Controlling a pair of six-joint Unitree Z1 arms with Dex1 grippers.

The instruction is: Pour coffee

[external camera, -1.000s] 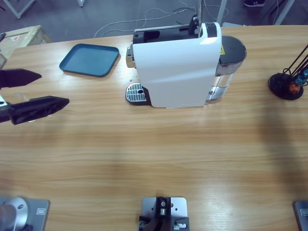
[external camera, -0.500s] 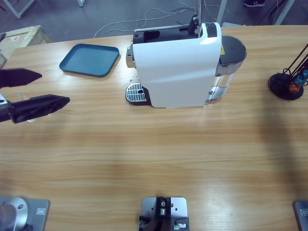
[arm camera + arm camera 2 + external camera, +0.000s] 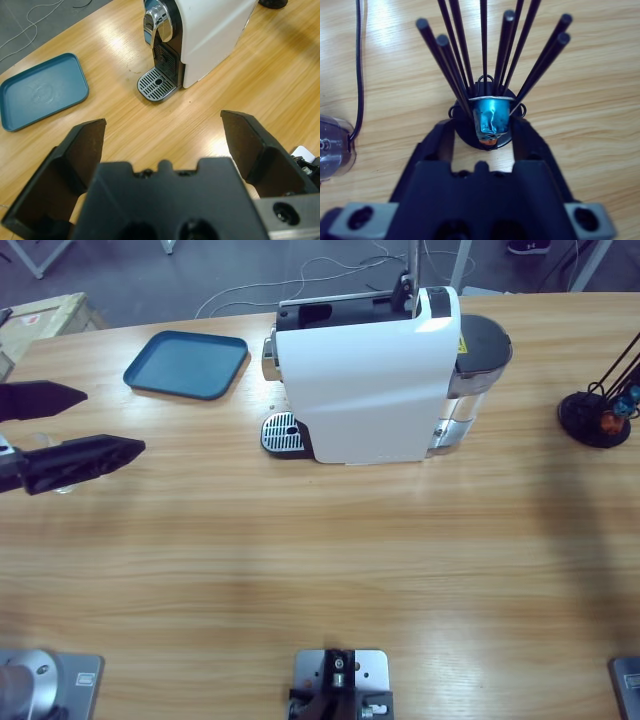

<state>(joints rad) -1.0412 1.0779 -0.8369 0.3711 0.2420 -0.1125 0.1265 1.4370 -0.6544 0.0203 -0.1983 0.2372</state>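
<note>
I see the long wooden table (image 3: 300,560) with the white coffee machine (image 3: 370,380) standing at the far middle, its drip grate (image 3: 282,433) on its left side. A blue tray (image 3: 187,364) lies far left of it. My left gripper (image 3: 95,427) comes in from the left edge, jaws spread wide and holding nothing, with a small clear glass (image 3: 45,445) on the table between them; I cannot make out coffee in it. My right gripper (image 3: 492,137) has its jaws close either side of a blue capsule (image 3: 491,120) in the black rod rack (image 3: 600,405) at far right; whether they grip it I cannot tell.
</note>
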